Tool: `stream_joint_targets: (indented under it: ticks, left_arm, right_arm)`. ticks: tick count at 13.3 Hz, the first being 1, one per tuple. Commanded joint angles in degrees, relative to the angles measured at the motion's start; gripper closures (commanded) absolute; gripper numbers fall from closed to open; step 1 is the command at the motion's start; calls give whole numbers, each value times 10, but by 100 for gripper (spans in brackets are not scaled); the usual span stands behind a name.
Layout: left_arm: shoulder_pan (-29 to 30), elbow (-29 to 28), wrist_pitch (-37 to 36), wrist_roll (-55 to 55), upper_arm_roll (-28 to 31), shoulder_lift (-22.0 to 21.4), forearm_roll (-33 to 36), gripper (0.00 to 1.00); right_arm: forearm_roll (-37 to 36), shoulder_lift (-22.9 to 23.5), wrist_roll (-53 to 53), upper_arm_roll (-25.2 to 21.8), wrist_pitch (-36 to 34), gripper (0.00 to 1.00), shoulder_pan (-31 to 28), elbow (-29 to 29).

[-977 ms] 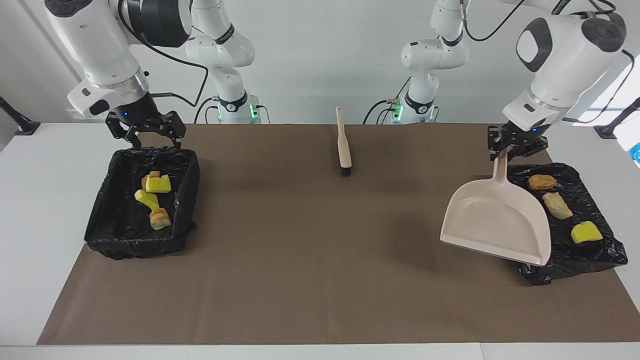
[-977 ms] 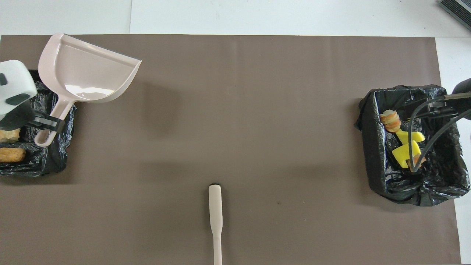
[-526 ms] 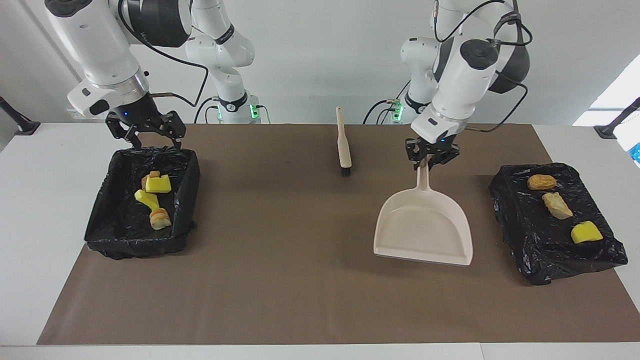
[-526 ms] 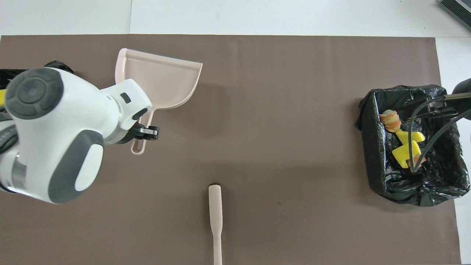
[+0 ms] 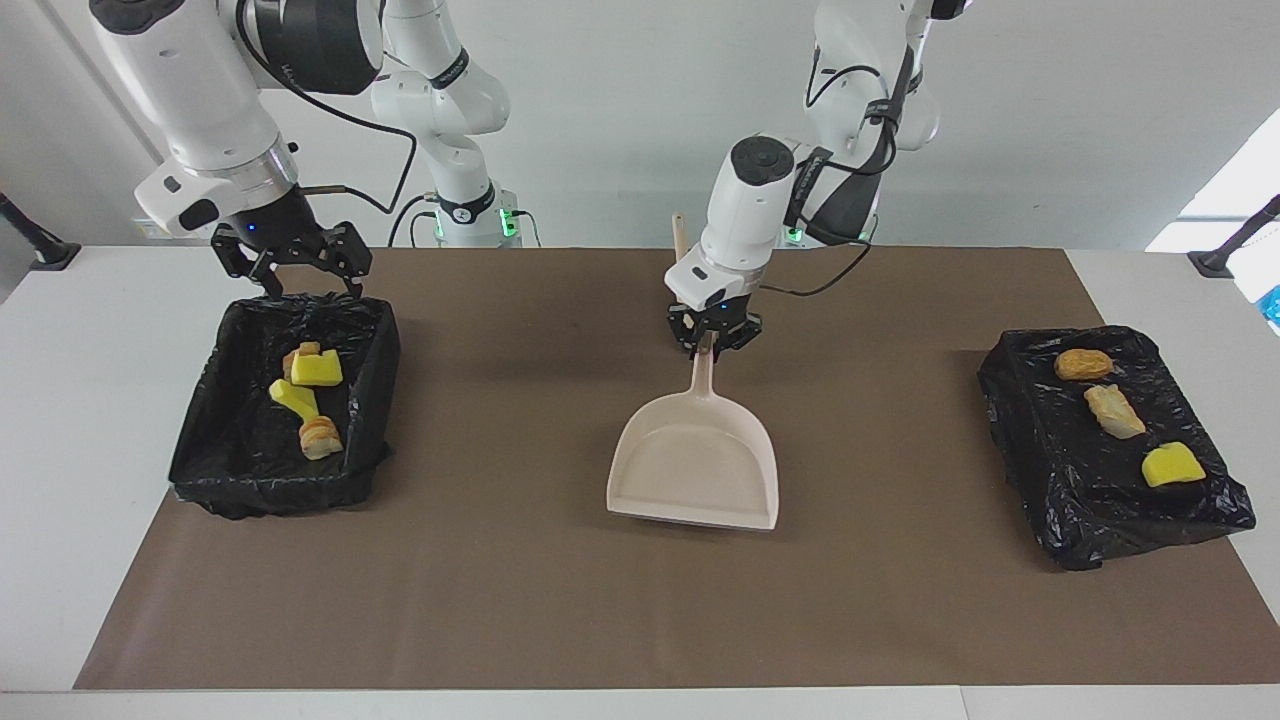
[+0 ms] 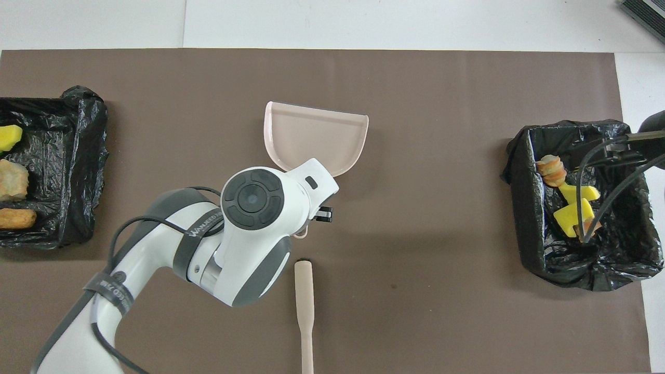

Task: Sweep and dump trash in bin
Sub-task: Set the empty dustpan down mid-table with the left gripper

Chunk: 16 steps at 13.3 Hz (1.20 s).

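My left gripper (image 5: 712, 340) is shut on the handle of an empty beige dustpan (image 5: 695, 470) at the middle of the brown mat, its mouth pointing away from the robots. It also shows in the overhead view (image 6: 314, 137). Several trash chunks (image 5: 316, 370), yellow and tan, lie in the black-lined bin (image 5: 200, 440) at the right arm's end. Three more, orange-brown (image 5: 1083, 364), beige (image 5: 1115, 410) and yellow (image 5: 1172, 466), lie on the black-bagged bin (image 5: 1050, 470) at the left arm's end. My right gripper (image 5: 290, 270) is open over the first bin's edge nearest the robots.
A beige hand brush (image 6: 304, 306) lies on the mat between the dustpan and the robots, mostly hidden by the left arm in the facing view. The brown mat (image 5: 560, 600) covers most of the white table.
My left arm has carried the dustpan from over the bin at its own end to the middle of the mat and brought it lower. The right arm has not moved.
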Motion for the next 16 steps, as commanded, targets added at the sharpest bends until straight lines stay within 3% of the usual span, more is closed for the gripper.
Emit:
stream_joint_targets:
  ticks: [1, 6, 9, 10, 11, 16]
  left_arm:
    - [-18, -9, 27, 39, 13, 10, -6, 100]
    - [-36, -13, 64, 39, 13, 51, -6, 100]
    - [-36, -9, 64, 24, 13, 54, -7, 100]
    - [-36, -9, 64, 14, 13, 54, -9, 42]
    - [-35, -9, 65, 4, 14, 54, -9, 0]
    - [-2, -3, 17, 8, 16, 26, -9, 0]
  right_arm:
    - [-5, 2, -4, 1, -10, 0, 0, 8]
    - [-6, 2, -4, 1, -10, 0, 0, 7]
    - [-6, 2, -4, 1, -10, 0, 0, 8]
    - [-6, 2, -4, 1, -10, 0, 0, 8]
    - [-6, 2, -4, 1, -10, 0, 0, 7]
    - [-6, 2, -4, 1, -10, 0, 0, 8]
